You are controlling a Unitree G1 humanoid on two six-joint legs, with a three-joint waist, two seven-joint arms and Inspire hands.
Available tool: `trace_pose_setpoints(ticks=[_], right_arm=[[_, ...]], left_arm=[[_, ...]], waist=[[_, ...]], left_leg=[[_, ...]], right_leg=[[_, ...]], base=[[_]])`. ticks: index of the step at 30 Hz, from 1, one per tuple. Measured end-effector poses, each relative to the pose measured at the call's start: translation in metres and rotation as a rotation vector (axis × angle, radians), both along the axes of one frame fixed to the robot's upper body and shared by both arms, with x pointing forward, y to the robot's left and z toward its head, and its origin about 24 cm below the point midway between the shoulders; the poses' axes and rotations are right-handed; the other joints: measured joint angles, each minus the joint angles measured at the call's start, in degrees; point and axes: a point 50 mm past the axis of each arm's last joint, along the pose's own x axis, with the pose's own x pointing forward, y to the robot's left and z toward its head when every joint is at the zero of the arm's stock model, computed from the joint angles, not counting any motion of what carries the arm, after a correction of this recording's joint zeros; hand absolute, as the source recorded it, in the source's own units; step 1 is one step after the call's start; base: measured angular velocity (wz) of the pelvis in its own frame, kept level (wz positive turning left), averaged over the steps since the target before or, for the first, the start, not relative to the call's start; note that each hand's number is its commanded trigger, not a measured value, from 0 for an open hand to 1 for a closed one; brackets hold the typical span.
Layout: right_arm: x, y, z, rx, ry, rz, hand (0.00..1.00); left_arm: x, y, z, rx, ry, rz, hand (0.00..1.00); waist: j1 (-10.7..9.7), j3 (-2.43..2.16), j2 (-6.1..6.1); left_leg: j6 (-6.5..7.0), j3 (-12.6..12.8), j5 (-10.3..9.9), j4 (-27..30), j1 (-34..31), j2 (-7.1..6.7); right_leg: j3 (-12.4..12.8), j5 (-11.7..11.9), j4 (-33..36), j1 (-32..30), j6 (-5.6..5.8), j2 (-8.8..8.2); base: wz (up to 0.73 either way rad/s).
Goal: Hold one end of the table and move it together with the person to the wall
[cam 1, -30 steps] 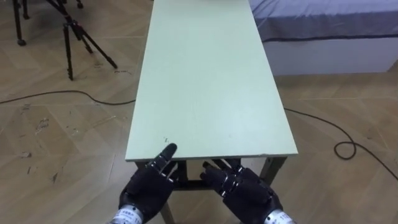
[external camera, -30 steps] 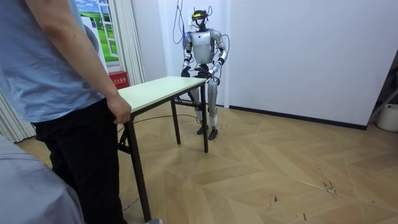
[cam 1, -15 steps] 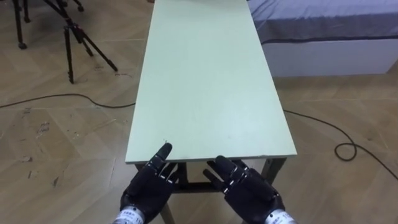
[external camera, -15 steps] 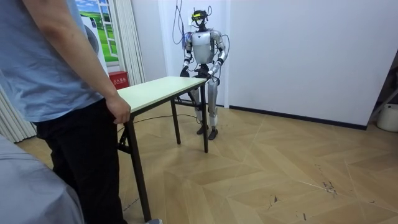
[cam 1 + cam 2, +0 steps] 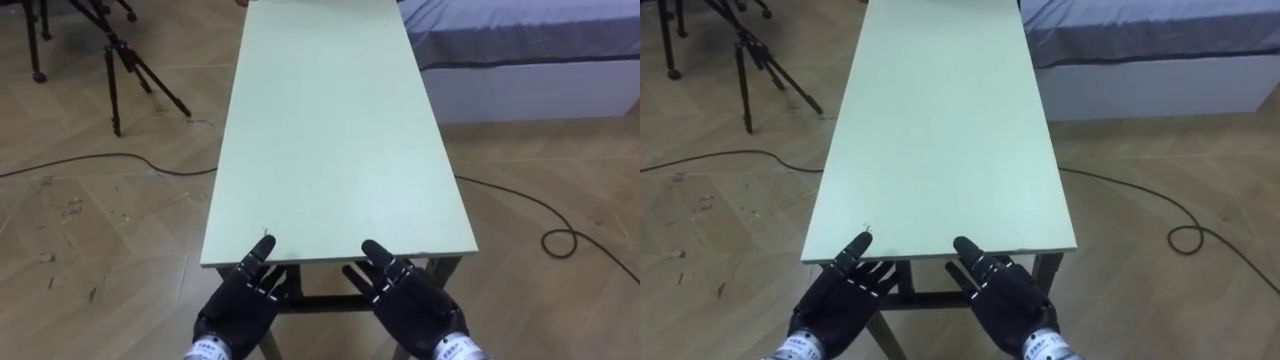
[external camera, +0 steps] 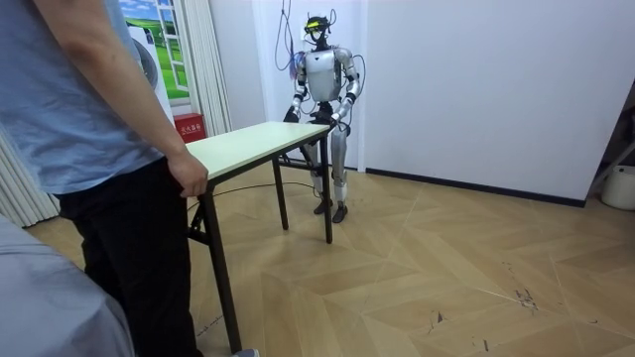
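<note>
A long pale green table (image 5: 330,130) stretches away from me, its near short edge just before my hands. My left hand (image 5: 243,297) is open at the edge's left part, one fingertip lying over the tabletop. My right hand (image 5: 405,300) is open at the right part, its fingertips touching the edge. In the room view I stand at the far end of the table (image 6: 253,139). A person (image 6: 109,149) stands at the other end, one hand (image 6: 190,176) curled on that end's edge.
A black tripod (image 5: 125,55) stands on the wooden floor left of the table. A bed (image 5: 520,50) lies to its right. Dark cables (image 5: 560,235) run over the floor on both sides. A red box (image 6: 189,127) sits by the wall behind the table.
My right hand has moved forward and a little right, so its fingertips now reach the table's near edge. The left hand, the table and the person have hardly moved.
</note>
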Motion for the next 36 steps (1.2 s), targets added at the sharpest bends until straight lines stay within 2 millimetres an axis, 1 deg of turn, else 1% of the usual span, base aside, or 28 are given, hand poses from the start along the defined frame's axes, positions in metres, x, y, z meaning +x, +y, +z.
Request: trace_pose_setpoints(ticks=[2,4,6,9,11,14,16,23,36], right_arm=[[0.002,-0.005,0.001,0.008,0.007,-0.038,0.0],[0.006,-0.014,0.002,-0.002,0.016,-0.096,0.0],[0.009,-0.02,0.004,-0.005,0.02,-0.145,0.0],[0.01,-0.017,0.004,0.016,0.023,-0.169,0.0],[0.011,-0.016,0.004,0.02,0.022,-0.174,0.0],[0.011,-0.016,0.004,0.019,0.024,-0.177,0.0],[0.012,-0.016,0.004,0.021,0.025,-0.178,0.0],[0.012,-0.015,0.004,0.023,0.033,-0.183,0.0],[0.015,-0.01,0.008,0.032,0.059,-0.206,0.0]], left_arm=[[0.0,0.0,0.0,0.0,0.007,0.004,0.0],[0.0,-0.001,-0.001,0.001,0.018,0.005,0.0],[-0.001,-0.001,-0.001,0.003,0.026,0.007,0.0],[0.0,-0.001,-0.001,0.002,0.029,0.008,0.0],[0.0,-0.001,-0.001,0.002,0.027,0.008,0.0],[0.001,-0.001,0.0,0.001,0.022,0.008,0.0],[0.002,-0.001,0.001,0.0,0.015,0.012,0.0],[0.005,-0.001,0.005,0.001,0.012,0.013,0.0],[0.015,-0.005,0.019,-0.028,0.03,0.063,0.0]], waist=[[0.02,-0.05,0.35],[-0.09,-0.32,0.8],[-0.08,-0.49,1.05],[-0.08,-0.52,1.08],[-0.1,-0.48,0.97],[-0.07,-0.25,0.43],[-0.06,0.04,-0.12],[-0.08,-0.19,-0.86],[-0.09,-0.15,-1.1]], left_leg=[[0.01,0.15,0.01,0.0,0.0,0.02],[0.01,0.21,0.01,-0.02,0.0,0.03],[0.01,0.45,0.01,-0.13,-0.01,0.09],[0.01,0.54,0.14,-0.37,0.01,0.12],[0.03,0.57,0.16,-0.42,0.0,0.09],[0.04,0.59,0.17,-0.38,-0.03,0.08],[0.05,0.6,0.17,-0.29,-0.12,0.08],[0.05,0.52,0.17,0.04,-0.4,-0.02],[0.05,0.46,0.17,0.26,-0.7,-0.03]], right_leg=[[0.15,0.0,0.02,-0.06,0.0,0.0],[0.29,0.0,0.02,-0.39,0.0,0.02],[0.42,0.0,0.04,-0.36,0.0,0.06],[0.43,0.0,0.07,-0.27,0.0,0.07],[0.46,0.0,0.07,-0.36,0.0,0.05],[0.47,0.0,0.06,-0.39,0.0,0.04],[0.48,0.0,0.01,-0.57,0.0,0.04],[0.48,0.01,-0.82,-0.29,-0.03,0.0],[0.43,0.01,-1.0,-0.56,-0.03,0.0]], base=[[-0.04],[0.0],[-0.04],[0.0],[0.0],[0.0],[0.0],[0.02],[0.0]])
